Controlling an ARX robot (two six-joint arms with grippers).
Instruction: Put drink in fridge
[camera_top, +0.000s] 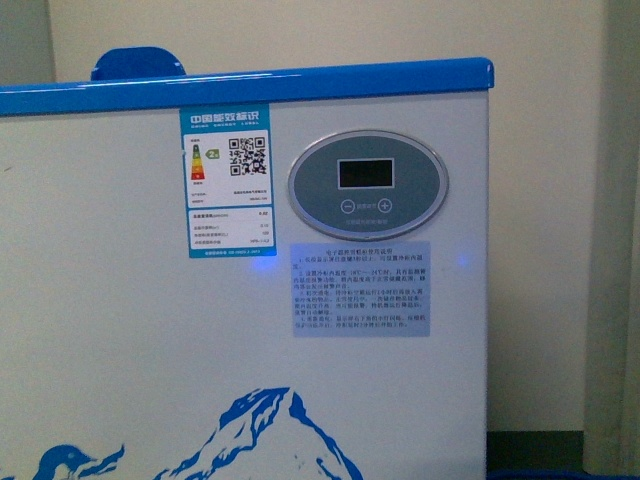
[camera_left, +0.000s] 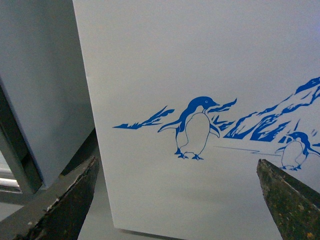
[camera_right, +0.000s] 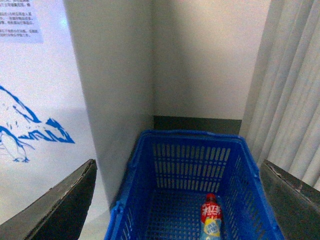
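The fridge (camera_top: 140, 330), white with a blue rim and an oval grey control panel (camera_top: 368, 184), fills the front view; no arm shows there. Its penguin picture faces my left gripper (camera_left: 177, 200), which is open and empty close to the front wall (camera_left: 200, 60). The drink (camera_right: 211, 217), with red cap and red label, lies on the floor of a blue mesh basket (camera_right: 187, 167) beside the fridge (camera_right: 30, 100). My right gripper (camera_right: 180, 200) is open and empty, above the basket and apart from the drink.
A grey cabinet (camera_left: 40, 90) stands close beside the fridge in the left wrist view. A wall corner (camera_right: 200, 60) is behind the basket and a pale curtain (camera_right: 292, 90) hangs beside it. A blue handle (camera_top: 138, 62) rises above the fridge rim.
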